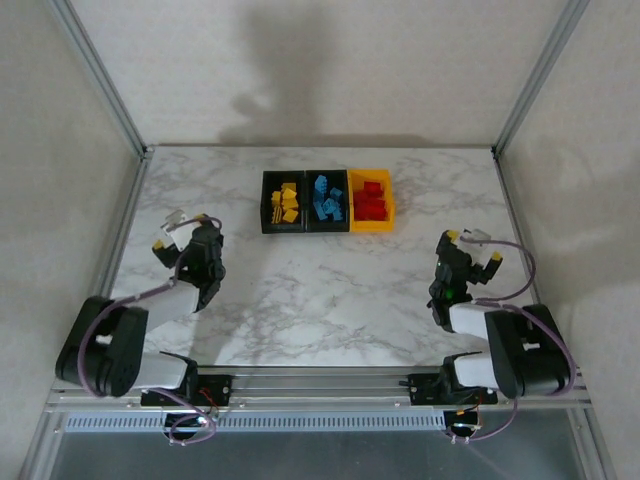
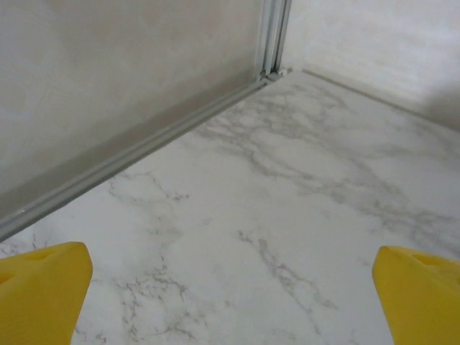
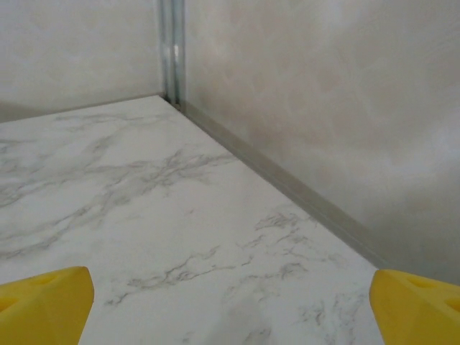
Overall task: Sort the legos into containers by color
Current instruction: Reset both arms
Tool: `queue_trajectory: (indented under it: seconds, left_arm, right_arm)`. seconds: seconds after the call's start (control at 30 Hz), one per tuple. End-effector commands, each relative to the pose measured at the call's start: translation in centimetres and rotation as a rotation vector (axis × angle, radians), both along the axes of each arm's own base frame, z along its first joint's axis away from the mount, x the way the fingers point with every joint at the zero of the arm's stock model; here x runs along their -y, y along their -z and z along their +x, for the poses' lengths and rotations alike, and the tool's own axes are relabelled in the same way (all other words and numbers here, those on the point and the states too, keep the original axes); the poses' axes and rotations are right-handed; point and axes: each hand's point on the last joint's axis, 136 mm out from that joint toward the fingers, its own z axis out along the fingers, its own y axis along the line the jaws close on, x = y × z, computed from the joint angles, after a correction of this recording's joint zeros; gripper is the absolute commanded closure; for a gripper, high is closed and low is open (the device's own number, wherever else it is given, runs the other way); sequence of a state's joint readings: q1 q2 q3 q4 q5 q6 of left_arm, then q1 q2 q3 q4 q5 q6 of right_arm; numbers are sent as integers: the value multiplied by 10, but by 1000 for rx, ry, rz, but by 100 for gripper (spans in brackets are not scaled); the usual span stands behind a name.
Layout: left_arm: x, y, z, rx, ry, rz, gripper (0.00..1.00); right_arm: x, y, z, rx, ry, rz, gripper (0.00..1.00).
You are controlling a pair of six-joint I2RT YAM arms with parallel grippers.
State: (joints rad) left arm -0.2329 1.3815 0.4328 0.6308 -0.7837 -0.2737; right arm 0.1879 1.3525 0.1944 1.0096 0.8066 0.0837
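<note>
Three joined containers sit in a row at the back middle of the table. The left black bin holds yellow legos. Blue legos fill the middle black bin, and red legos lie in the yellow-orange bin. My left gripper hovers open over bare marble at the left, well away from the bins. At the right my right gripper also stands open and holds nothing. Both wrist views show wide-spread yellow fingertips over bare marble.
The marble table is bounded by aluminium frame posts and white walls on three sides. The left wrist view faces the back left corner post; the right wrist view faces the back right corner post.
</note>
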Motion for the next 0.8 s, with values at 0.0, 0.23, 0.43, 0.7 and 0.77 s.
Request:
queue_trajectory:
  seconds: [0.0, 0.23, 0.43, 0.7, 0.77]
  left_arm:
    - [1, -9, 4, 120, 51, 37, 1]
    - [7, -11, -5, 259, 266, -3, 0]
    - [12, 6, 9, 197, 325, -22, 0]
    - [13, 4, 10, 208, 321, -8, 1]
    - [13, 3, 10, 207, 316, -3, 1]
  right_arm:
    - [-16, -28, 4, 221, -133, 28, 1]
    - [-41, -15, 30, 182, -375, 16, 1]
    - [-40, -4, 38, 115, -363, 43, 1]
    - [-40, 0, 44, 95, -401, 75, 1]
    - [-40, -1, 44, 97, -400, 74, 1]
